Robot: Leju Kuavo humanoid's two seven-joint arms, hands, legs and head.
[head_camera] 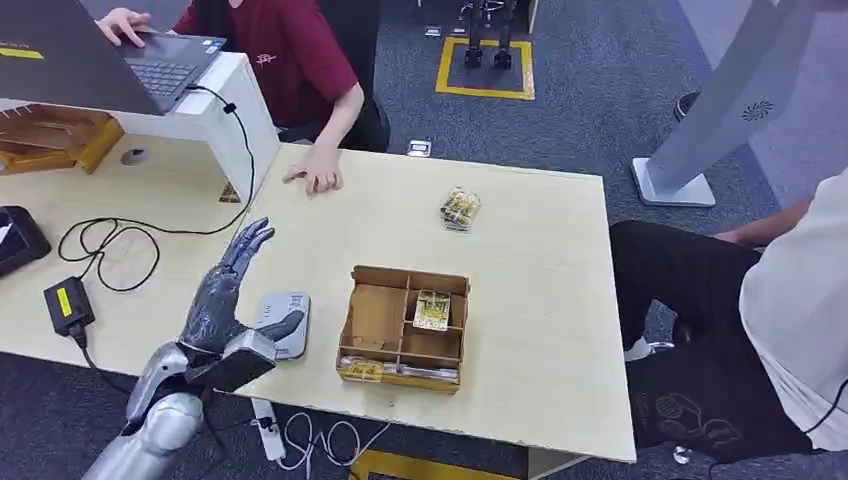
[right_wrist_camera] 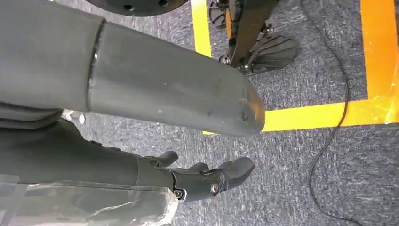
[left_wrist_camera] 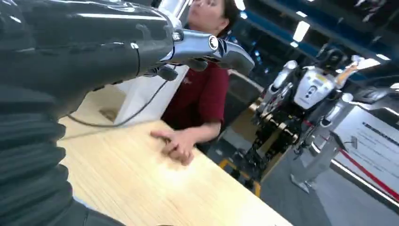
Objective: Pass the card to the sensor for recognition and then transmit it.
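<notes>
Left hand raised above the near left part of the tabletop, fingers spread and pointing toward one o'clock, thumb out toward the right, holding nothing. Just under and beside the thumb, a flat grey sensor lying on the tabletop. To its right, at three o'clock, a brown cardboard tray with compartments; a card in clear wrap lying flat in the middle right compartment, long axis running near to far, twelve to six o'clock. A small stack of wrapped cards farther off at about one o'clock from the tray, resting apart on bare wood, long axis likewise roughly near to far, tilted slightly. Along the tray's near edge, more yellowish wrapped pieces, too small to tell. Right hand hanging over grey carpet with yellow floor tape; fingers apart and loosely curved, holding nothing. Person's hand resting flat at the tabletop's far edge; black cable looped at the left
</notes>
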